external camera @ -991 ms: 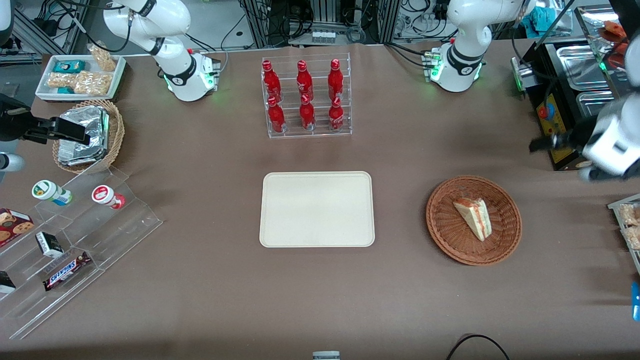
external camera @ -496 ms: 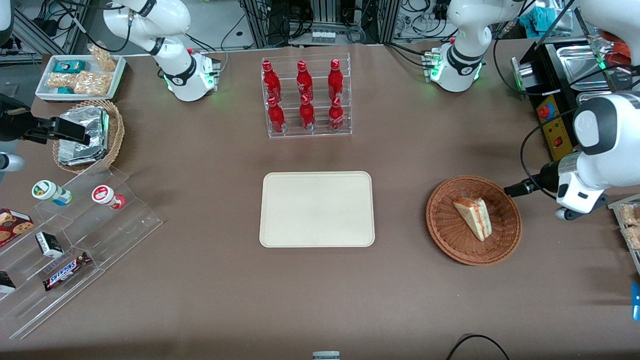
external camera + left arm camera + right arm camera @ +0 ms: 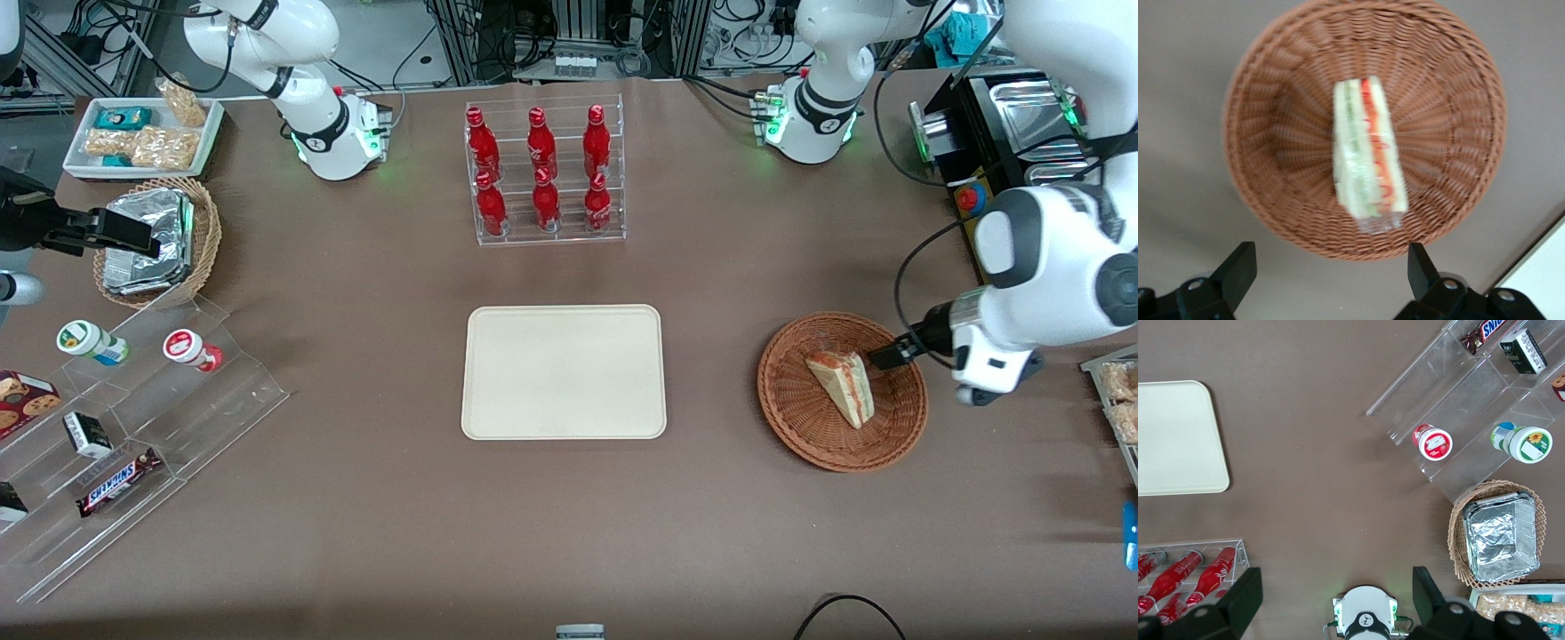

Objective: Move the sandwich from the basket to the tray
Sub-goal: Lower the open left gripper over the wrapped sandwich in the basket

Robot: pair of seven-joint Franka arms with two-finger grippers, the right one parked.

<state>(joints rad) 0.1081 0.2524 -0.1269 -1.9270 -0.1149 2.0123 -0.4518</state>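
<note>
Gripper (image 3: 889, 357) now above sandwich (image 3: 842, 386)

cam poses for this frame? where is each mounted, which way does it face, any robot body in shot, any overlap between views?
Front view: high, facing the robots; sees the whole table, tray, both arms; the gripper is over the basket.
Left wrist view: on the working arm, looking down at the sandwich in the basket; its open gripper's fingers show.
Right wrist view: on the parked arm, looking down at a foil-packet basket and acrylic shelves.
Shared: front and left wrist both show the sandwich in the basket.
</note>
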